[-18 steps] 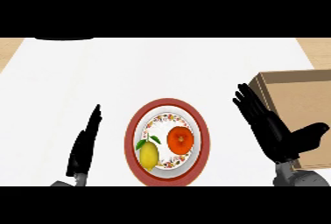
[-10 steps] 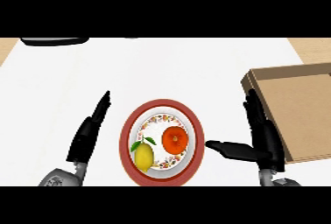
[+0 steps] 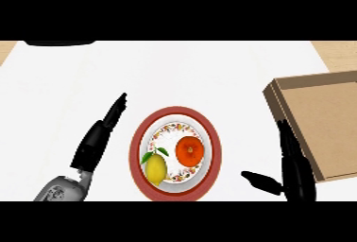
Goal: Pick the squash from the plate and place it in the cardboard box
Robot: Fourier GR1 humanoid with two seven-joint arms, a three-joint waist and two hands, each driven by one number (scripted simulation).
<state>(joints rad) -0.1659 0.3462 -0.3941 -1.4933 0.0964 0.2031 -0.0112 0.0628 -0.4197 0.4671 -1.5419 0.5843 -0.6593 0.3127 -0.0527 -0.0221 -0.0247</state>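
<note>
The squash [image 3: 190,151], orange and seemingly round, lies on the plate [image 3: 174,153] beside a lemon [image 3: 155,168]. Both robot hands, left [image 3: 97,137] and right [image 3: 293,163], flank it with straight fingers; the cardboard box [image 3: 320,125] stands right.

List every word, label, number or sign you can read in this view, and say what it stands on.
None can be read. The cardboard box shows plain brown walls with no print. The plate carries only a flowered pattern inside its red rim, no letters.

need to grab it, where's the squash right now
In the head view the orange squash sits on the plate, right of the lemon.
</note>
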